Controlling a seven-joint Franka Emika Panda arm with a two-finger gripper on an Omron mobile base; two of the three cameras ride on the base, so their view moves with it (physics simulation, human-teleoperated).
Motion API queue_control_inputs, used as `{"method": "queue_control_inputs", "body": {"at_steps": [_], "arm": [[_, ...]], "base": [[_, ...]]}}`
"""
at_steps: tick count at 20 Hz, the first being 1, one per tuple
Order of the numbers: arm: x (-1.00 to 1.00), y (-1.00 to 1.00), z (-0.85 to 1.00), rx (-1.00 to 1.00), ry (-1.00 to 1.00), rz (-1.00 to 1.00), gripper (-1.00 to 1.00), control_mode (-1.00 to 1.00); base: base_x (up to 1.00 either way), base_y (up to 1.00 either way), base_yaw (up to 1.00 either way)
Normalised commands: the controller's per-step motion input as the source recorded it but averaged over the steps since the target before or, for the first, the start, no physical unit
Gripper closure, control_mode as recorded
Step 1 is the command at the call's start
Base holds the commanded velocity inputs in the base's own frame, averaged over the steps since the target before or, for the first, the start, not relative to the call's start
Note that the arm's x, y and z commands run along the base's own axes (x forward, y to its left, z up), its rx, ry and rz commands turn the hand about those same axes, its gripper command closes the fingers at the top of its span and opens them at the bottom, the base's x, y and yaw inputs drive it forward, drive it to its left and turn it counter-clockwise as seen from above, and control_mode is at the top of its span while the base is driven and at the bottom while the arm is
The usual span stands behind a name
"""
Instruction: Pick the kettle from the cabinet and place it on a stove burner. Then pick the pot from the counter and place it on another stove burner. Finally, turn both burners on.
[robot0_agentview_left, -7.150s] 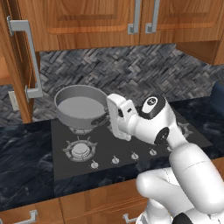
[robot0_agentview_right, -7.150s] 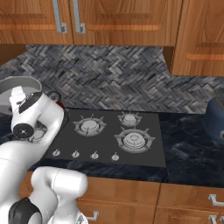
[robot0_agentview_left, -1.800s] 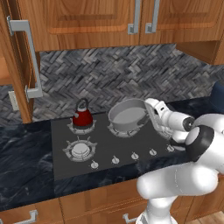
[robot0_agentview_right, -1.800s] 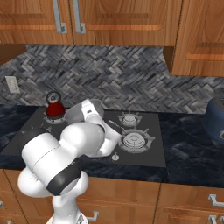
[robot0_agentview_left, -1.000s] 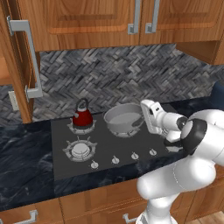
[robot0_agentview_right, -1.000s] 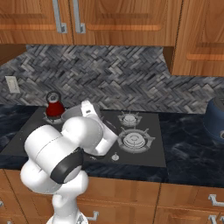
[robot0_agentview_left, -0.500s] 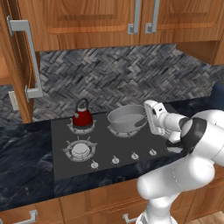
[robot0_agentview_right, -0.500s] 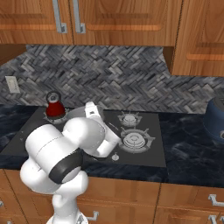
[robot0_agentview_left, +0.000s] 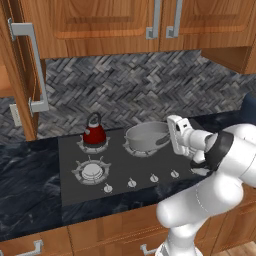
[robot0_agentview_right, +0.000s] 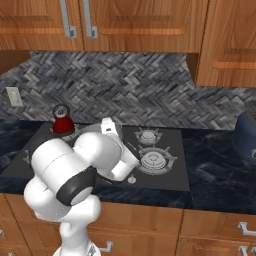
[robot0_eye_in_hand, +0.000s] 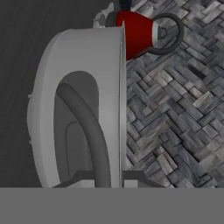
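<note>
The dark red kettle (robot0_agentview_left: 94, 132) stands on the back left burner of the cooktop (robot0_agentview_left: 125, 167). Just to its right, the grey steel pot (robot0_agentview_left: 145, 136) sits level on or barely above the back middle burner. My gripper (robot0_agentview_left: 165, 139) reaches in from the right and is shut on the pot's right side handle. In the hand view the pot (robot0_eye_in_hand: 83, 105) appears turned on its side, its loop handle (robot0_eye_in_hand: 94, 135) running down between my fingertips (robot0_eye_in_hand: 83, 177), with the kettle (robot0_eye_in_hand: 138, 33) beyond it. From the right base view the kettle (robot0_agentview_right: 63, 123) shows left of my arm.
The brown cabinet door (robot0_agentview_left: 17, 75) with its long grey bar handle hangs open at the left. A free front left burner (robot0_agentview_left: 92, 171) and a row of knobs (robot0_agentview_left: 131, 183) lie near the cooktop's front. More burners (robot0_agentview_right: 155, 161) are to the right. A dark blue vessel (robot0_agentview_right: 246, 135) stands on the black counter (robot0_agentview_right: 215, 160).
The pot, held high at the left several seconds ago, now sits to the right of the kettle. In the last second it sank a little and levelled out.
</note>
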Motion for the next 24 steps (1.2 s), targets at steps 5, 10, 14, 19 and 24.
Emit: {"method": "queue_control_inputs", "body": {"at_steps": [5,10,14,19,24], "arm": [[0.17,-0.13,-0.17,0.08,-0.02,0.07,1.00,-1.00],[0.18,-0.11,-0.20,0.09,-0.03,0.09,1.00,-1.00],[0.14,-0.14,-0.23,0.10,-0.07,0.10,1.00,-1.00],[0.09,-0.17,-0.21,0.09,-0.09,0.10,1.00,-1.00],[0.03,-0.16,-0.28,0.06,-0.09,0.10,1.00,-1.00]], "base": [[0.00,0.00,0.00],[0.00,0.00,0.00],[0.00,0.00,0.00],[0.00,0.00,0.00],[0.00,0.00,0.00]]}}
